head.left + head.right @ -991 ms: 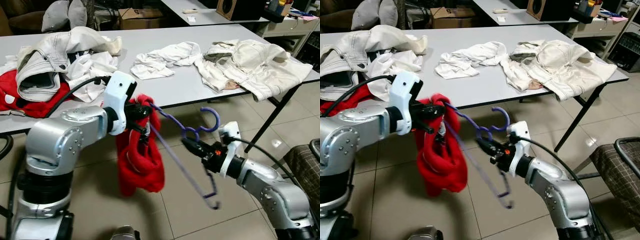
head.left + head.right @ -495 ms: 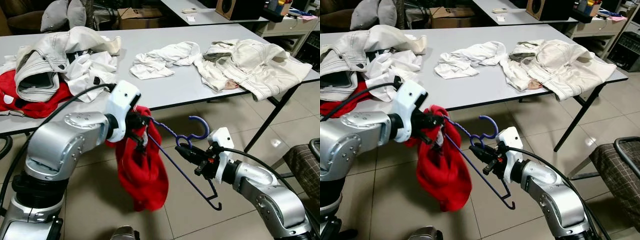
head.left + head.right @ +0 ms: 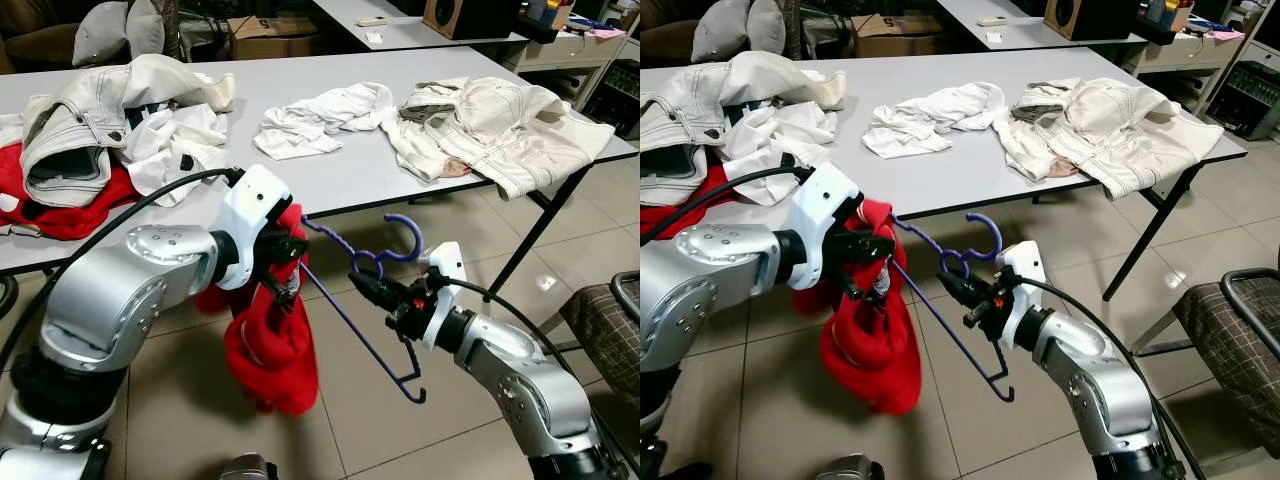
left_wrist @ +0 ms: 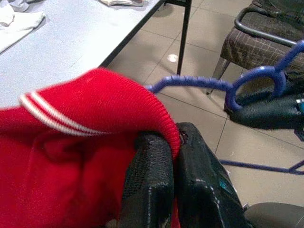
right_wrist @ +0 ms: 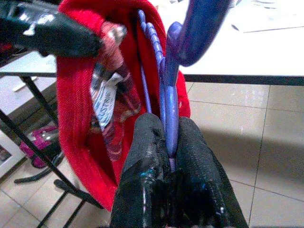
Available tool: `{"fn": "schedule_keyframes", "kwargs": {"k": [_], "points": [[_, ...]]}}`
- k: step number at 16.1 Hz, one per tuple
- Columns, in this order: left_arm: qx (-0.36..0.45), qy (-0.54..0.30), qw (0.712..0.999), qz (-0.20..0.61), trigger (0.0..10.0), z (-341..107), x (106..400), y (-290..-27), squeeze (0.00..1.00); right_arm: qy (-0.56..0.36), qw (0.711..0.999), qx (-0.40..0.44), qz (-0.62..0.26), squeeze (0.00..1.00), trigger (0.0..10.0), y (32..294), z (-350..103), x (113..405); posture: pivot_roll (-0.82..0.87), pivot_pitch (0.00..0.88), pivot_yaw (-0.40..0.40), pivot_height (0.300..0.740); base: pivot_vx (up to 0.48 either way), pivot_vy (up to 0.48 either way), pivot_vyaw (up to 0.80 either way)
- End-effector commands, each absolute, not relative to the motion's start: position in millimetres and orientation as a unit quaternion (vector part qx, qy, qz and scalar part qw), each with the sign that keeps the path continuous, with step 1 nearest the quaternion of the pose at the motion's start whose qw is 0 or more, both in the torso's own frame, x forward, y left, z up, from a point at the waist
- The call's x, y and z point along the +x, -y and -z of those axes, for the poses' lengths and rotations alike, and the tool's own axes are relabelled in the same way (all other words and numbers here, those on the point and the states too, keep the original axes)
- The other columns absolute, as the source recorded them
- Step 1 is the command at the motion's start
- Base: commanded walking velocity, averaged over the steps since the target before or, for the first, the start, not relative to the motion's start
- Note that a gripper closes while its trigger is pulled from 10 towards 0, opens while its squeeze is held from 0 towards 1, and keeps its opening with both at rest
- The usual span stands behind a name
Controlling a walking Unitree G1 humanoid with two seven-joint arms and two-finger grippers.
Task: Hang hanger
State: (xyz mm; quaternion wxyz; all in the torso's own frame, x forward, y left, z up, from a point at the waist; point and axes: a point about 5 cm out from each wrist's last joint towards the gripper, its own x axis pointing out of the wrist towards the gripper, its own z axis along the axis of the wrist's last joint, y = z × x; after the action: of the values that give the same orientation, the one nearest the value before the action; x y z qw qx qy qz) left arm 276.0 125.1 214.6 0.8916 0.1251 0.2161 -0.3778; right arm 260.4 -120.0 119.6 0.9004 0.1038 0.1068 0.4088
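left hand (image 3: 283,262) in front of the table (image 3: 330,170), fingers pinched tight on the ribbed edge of a red garment (image 3: 265,345); the rest of the cloth hangs down toward the tiled floor (image 3: 360,420). in the left wrist view the two black pads (image 4: 149,166) meet with red fabric folded between them.

purple hanger (image 3: 360,300) is in mid-air between the two hands. one shoulder end runs into the garment's opening beside the left hand; the other arm slants down to a small hook well above the floor.

right hand (image 3: 372,290) closed narrow on the hanger's twisted neck, just below the hook, which curls up and toward the table.

since half a second ago: the hanger hook sits a little higher and more upright, and the garment hangs closer beneath the left hand, bunched tighter.

how far the hanger end reaches inside the garment is hidden by the cloth. white clothes (image 3: 330,115) lie on the table, a red piece (image 3: 60,205) at its left end, cut off by the frame edge.
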Motion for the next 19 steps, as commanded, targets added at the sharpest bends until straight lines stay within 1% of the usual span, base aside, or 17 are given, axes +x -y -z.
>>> {"fn": "schedule_keyframes", "kwargs": {"k": [1, 4, 6, 8, 14, 15, 16, 17, 18, 19], "points": [[0.128, -0.2, 0.879, 0.414, 0.0, -217, 270, -115, 0.0, -0.087, 0.903, 0.095, -0.409, 0.0, 10.0, 121, -126, 266, 0.1, 0.0, -0.046, 0.74, 0.0, 0.0, 0.0], [0.125, -0.182, 0.879, 0.423, 0.0, -224, 270, -113, 0.0, -0.104, 0.897, 0.071, -0.424, 0.0, 10.0, 116, -120, 266, 0.1, 0.0, -0.049, 0.74, 0.0, 0.0, 0.0], [0.125, -0.172, 0.878, 0.429, 0.0, -228, 270, -113, 0.0, -0.109, 0.901, 0.064, -0.416, 0.0, 10.0, 117, -116, 268, 0.1, 0.0, -0.049, 0.74, 0.0, 0.0, 0.0], [0.123, -0.175, 0.863, 0.458, 0.0, -228, 263, -110, 0.0, -0.095, 0.909, 0.095, -0.394, 0.0, 10.0, 118, -121, 276, 0.1, 0.0, -0.048, 0.74, 0.0, 0.0, 0.0], [0.142, -0.189, 0.868, 0.438, 0.0, -220, 266, -114, 0.0, -0.076, 0.904, 0.11, -0.407, 0.0, 10.0, 112, -128, 276, 0.1, 0.0, -0.046, 0.74, 0.0, 0.0, 0.0], [0.159, -0.187, 0.877, 0.413, 3.2, -216, 271, -118, 0.0, -0.066, 0.898, 0.115, -0.42, 0.0, 10.0, 111, -132, 274, 0.1, 0.0, -0.045, 0.74, 0.0, 0.0, 0.0], [0.16, -0.185, 0.879, 0.409, 4.5, -217, 272, -118, 0.0, -0.064, 0.897, 0.115, -0.421, 0.0, 10.0, 111, -133, 274, 0.1, 0.0, -0.045, 0.74, 0.0, 0.0, 0.0], [0.16, -0.183, 0.88, 0.408, 4.5, -217, 273, -118, 0.0, -0.062, 0.898, 0.115, -0.421, 0.0, 10.0, 111, -134, 274, 0.1, 0.0, -0.045, 0.74, 0.0, 0.0, 0.0], [0.166, -0.181, 0.876, 0.415, 9.4, -217, 271, -117, 0.0, -0.058, 0.899, 0.117, -0.417, 0.0, 10.0, 112, -135, 275, 0.09, 0.0, -0.045, 0.74, 0.0, 0.0, 0.0], [0.164, -0.182, 0.874, 0.421, 10.0, -217, 270, -116, 0.0, -0.054, 0.9, 0.117, -0.415, 0.0, 10.0, 112, -136, 276, 0.09, 0.0, -0.045, 0.74, 0.0, 0.0, 0.0]]}}
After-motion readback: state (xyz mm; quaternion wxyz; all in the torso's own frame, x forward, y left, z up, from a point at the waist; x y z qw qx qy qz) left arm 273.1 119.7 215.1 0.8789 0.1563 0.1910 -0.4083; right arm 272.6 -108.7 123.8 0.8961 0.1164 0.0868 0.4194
